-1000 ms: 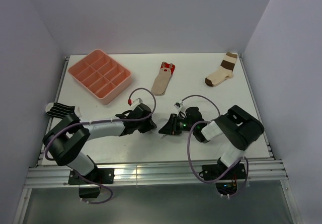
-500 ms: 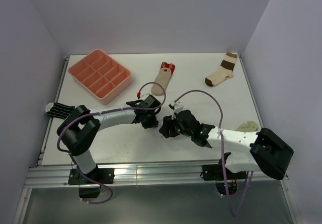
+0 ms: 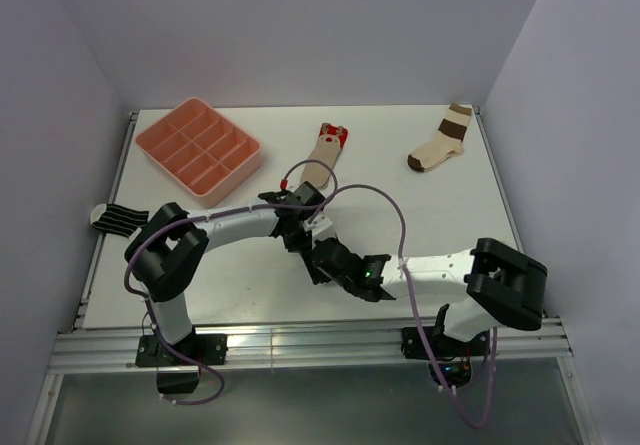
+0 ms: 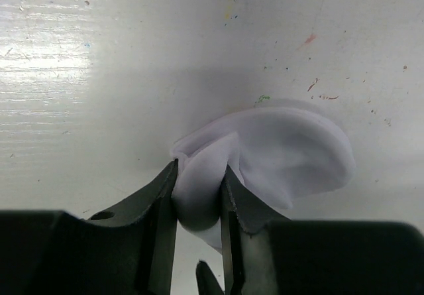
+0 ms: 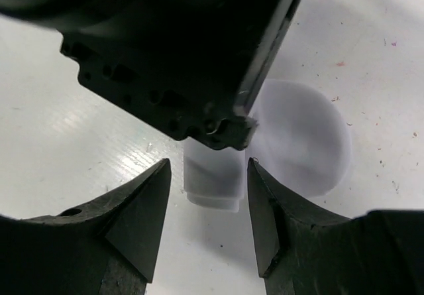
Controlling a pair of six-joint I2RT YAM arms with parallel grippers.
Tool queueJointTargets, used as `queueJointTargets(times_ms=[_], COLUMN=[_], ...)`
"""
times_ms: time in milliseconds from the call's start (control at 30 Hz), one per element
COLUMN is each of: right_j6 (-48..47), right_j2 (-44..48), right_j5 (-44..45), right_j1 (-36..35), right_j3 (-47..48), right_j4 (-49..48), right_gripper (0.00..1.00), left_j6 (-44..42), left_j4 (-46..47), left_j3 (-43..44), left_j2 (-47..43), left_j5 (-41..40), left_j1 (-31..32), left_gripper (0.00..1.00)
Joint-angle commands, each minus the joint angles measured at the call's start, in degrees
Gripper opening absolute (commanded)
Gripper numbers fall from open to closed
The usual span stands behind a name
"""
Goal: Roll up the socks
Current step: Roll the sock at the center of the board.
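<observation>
The small white fabric sock [image 4: 285,152] lies bunched in the middle of the white desk [image 3: 240,290], its long axis unclear. The left gripper [image 4: 199,189] has its jaws pinched on a fold at the sock's edge, and the rounded remainder spreads beyond them. The right gripper [image 5: 210,176], jaws wide, straddles that fold from the opposite side.

From the left wrist, the white sock [image 4: 291,152] loses its lower fold behind the fingers of the left pincer [image 4: 199,174], whose body the bottom edge cuts off. From the right wrist, that pincer's dark, blurred body covers the sock's upper part, and the right pincer [image 5: 207,168] runs off the bottom edge. From above, both wrists hide the sock entirely. The pattern on the red end of the tan sock [image 3: 322,160] is too small to read.
</observation>
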State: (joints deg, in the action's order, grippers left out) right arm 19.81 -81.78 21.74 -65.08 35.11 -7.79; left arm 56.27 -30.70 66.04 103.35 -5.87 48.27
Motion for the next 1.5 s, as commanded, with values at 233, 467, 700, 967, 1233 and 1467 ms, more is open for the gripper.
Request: queueJointTargets(times_ms=[233,467,700,967,1233,1467], right_j6=[-1.88,0.75,6.19,9.98,15.60,22.27], right_j2=[-10.77,-9.63,-5.24,-2.95,-9.53,-17.61], right_j5=[14.64,12.90,-1.50,-23.38,-44.56,-53.89], right_j1=[-7.07,-7.34,-2.87,7.50,17.87,23.15], right_j3=[5.76,2.95,-4.17,-11.03,-12.78,-14.37], right_j4=[0.76,-0.38,-6.53,-16.54,-27.70,-39.29], right_gripper=[0.41,0.00,0.00,0.00,0.00,0.00], left_j6=[-2.39,-1.61,2.17,6.57,6.92,8.42], left_j4=[-4.64,-3.06,5.28,16.01,26.38,33.86], left_j3=[-1.09,-3.11,-11.53,-24.18,-34.22,-39.05], left_j2=[3.53,-0.06,-11.49,-29.40,-36.73,-34.98], left_j5=[0.86,1.12,0.86,-1.78,3.83,5.34], left_j1=[-0.02,-0.54,-4.67,-8.19,-8.28,-8.28], left_gripper=[0.26,0.47,0.83,0.90,0.87,0.84])
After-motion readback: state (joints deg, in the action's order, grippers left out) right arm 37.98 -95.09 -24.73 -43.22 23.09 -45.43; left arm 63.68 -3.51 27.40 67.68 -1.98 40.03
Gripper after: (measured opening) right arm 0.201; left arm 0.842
